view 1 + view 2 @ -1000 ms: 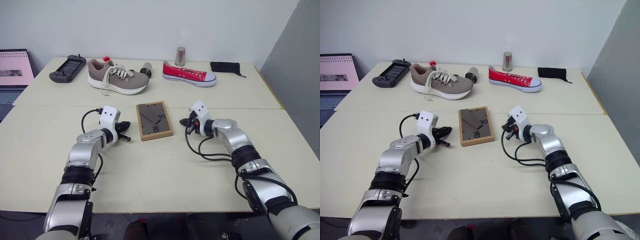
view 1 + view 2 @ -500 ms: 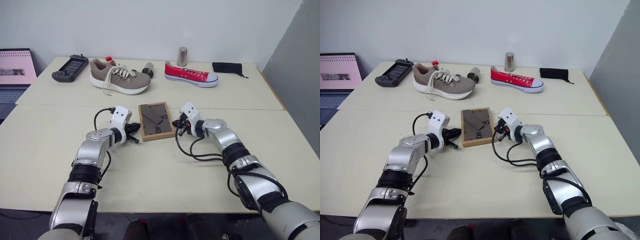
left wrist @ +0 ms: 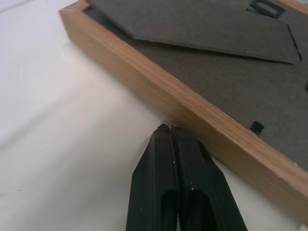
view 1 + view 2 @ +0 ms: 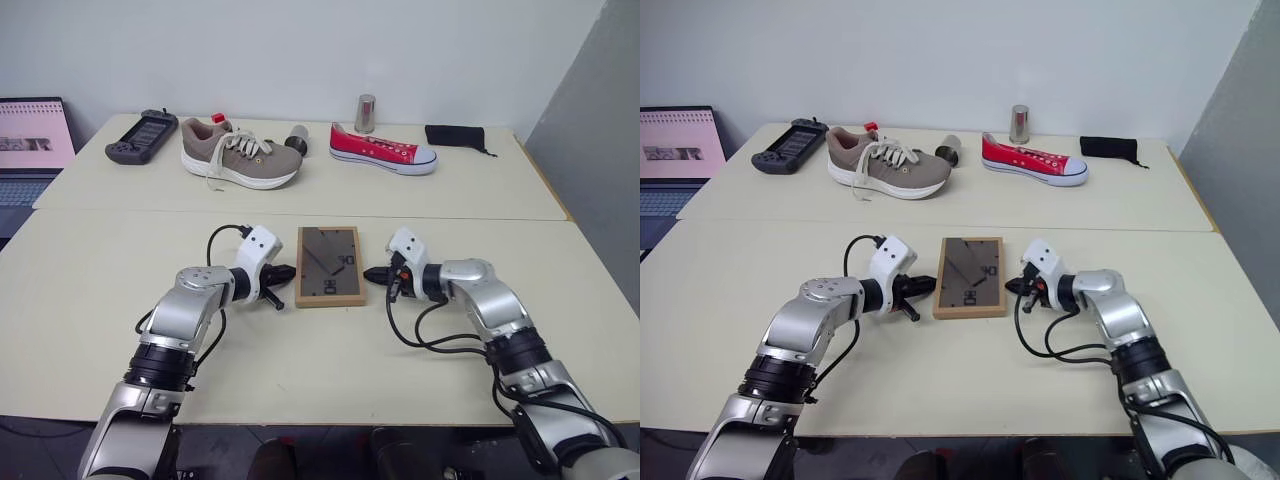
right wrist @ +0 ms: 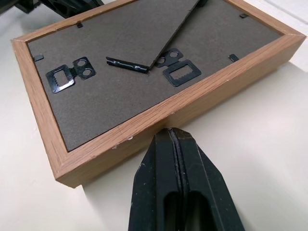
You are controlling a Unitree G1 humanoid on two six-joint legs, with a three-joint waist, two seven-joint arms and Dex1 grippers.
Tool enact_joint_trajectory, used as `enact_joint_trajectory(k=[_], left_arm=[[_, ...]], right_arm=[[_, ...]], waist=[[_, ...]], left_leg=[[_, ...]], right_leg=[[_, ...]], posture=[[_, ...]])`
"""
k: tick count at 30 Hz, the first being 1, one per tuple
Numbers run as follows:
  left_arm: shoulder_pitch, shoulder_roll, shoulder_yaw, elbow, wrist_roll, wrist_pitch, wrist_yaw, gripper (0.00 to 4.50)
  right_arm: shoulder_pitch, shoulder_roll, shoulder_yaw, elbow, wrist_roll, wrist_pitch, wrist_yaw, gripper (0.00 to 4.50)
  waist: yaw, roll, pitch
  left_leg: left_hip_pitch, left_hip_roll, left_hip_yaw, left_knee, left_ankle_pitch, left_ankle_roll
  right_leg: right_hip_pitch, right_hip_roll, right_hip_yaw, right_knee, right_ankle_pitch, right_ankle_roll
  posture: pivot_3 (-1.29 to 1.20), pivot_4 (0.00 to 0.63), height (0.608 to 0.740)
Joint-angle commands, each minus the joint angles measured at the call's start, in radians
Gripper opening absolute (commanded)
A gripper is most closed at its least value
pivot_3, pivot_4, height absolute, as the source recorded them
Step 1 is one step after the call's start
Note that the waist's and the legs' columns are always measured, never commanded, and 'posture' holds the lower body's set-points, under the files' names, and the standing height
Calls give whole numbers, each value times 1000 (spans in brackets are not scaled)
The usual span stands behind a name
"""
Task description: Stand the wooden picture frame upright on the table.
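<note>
The wooden picture frame (image 4: 330,265) lies flat and face down on the table (image 4: 300,350), its dark back panel and folded easel stand facing up. My left gripper (image 4: 285,272) is shut, and its tips are at the frame's left edge; the left wrist view has those tips (image 3: 169,129) against the wooden side (image 3: 202,120). On the other side my right gripper (image 4: 372,273) is shut too. In the right wrist view its tips (image 5: 171,131) meet the frame's right edge (image 5: 144,127). Neither gripper holds anything.
Along the far table section lie a handheld console (image 4: 140,135), a brown shoe (image 4: 240,155), a small dark cylinder (image 4: 296,138), a metal cup (image 4: 364,112), a red sneaker (image 4: 382,148) and a black pouch (image 4: 452,134). A laptop (image 4: 30,140) stands off the far left.
The frame has slid nearer to me and to the right, and turned square. Both shut grippers have drawn back with it and closed in on its two sides.
</note>
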Motion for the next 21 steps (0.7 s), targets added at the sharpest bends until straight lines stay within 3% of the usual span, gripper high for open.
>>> enact_joint_trajectory(k=[1,14,21], left_arm=[[17,9,-73,-130,-50,46,-91,44],[59,65,-117,-228,-40,65,-142,44],[84,86,-132,-258,-39,69,-151,44]], right_arm=[[19,-17,-3,-150,63,58,27,0],[189,-167,-24,-453,211,236,74,0],[208,-191,4,-400,178,173,42,0]], waist=[[0,0,0],[2,0,0],[0,0,0]], left_leg=[[0,0,0,0,0,0],[-1,-2,-4,0,0,0],[-1,-2,-7,0,0,0]], right_leg=[[0,0,0,0,0,-1],[0,0,-1,-1,-2,-3],[0,1,-2,-1,-2,-3]], posture=[[0,150,740],[0,150,740],[0,150,740]])
